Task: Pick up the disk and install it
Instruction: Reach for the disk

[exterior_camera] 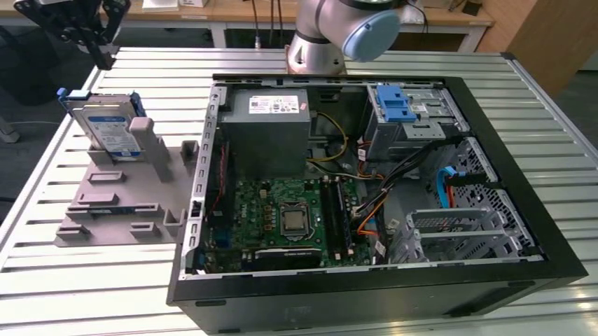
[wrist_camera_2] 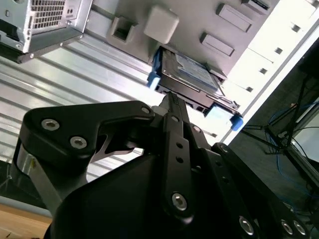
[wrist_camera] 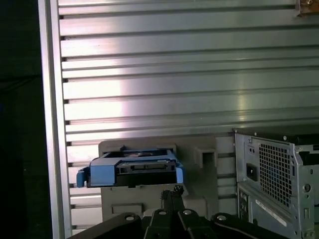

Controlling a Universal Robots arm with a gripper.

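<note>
Exterior view: empty hand (exterior_camera: 103, 61) hovers near disk (exterior_camera: 108, 129).
Hand closed tight, holds nothing; disk stands on edge in grey holder (exterior_camera: 112, 210) on table (exterior_camera: 56, 280), probably leaving its top edge exposed for grasping.

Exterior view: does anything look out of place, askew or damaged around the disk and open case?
Nothing stands out. The disk stands on edge in the grey fixture beside the open computer case; the gripper hangs clear of it, holding nothing.
</note>
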